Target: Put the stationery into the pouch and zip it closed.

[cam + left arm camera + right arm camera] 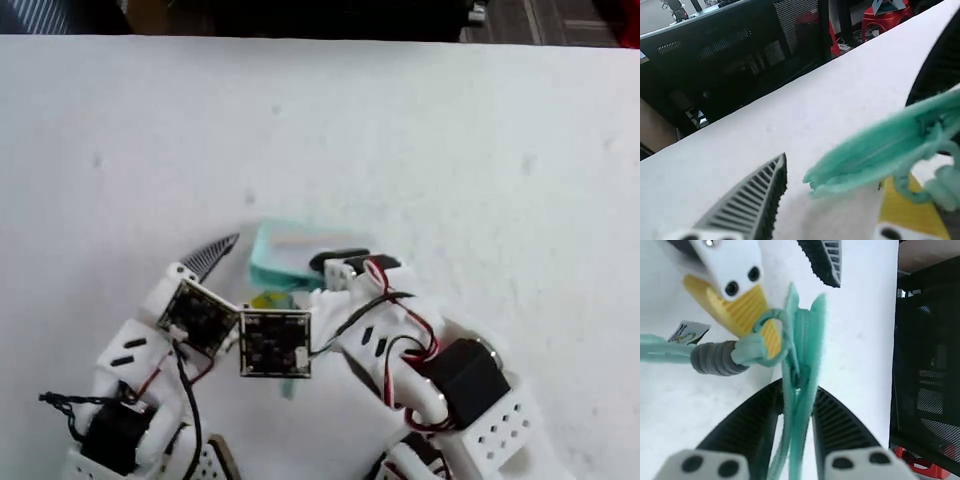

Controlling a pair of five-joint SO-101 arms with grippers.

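Note:
The teal pouch (pixel 290 252) is held above the white table just in front of both arms. My right gripper (pixel 799 387) is shut on the pouch's zipper edge (pixel 802 355), one black finger pressing each side. It also shows in the high view as the right gripper (pixel 340 263). My left gripper (pixel 800 310) stands open, black finger (pixel 757 200) on one side of the pouch (pixel 875 150) and yellow finger (pixel 742 307) on the other. The teal loop of the zipper pull (pixel 771 332) circles the yellow fingertip. A grey bead (pixel 715 359) hangs on its cord. The pouch's contents are hidden.
A small printed tag (pixel 687 332) hangs from the pouch. White table (pixel 450 150) stretches wide beyond it. Past the table's far edge stand black mesh furniture (pixel 740 45) and a red stool (pixel 885 15).

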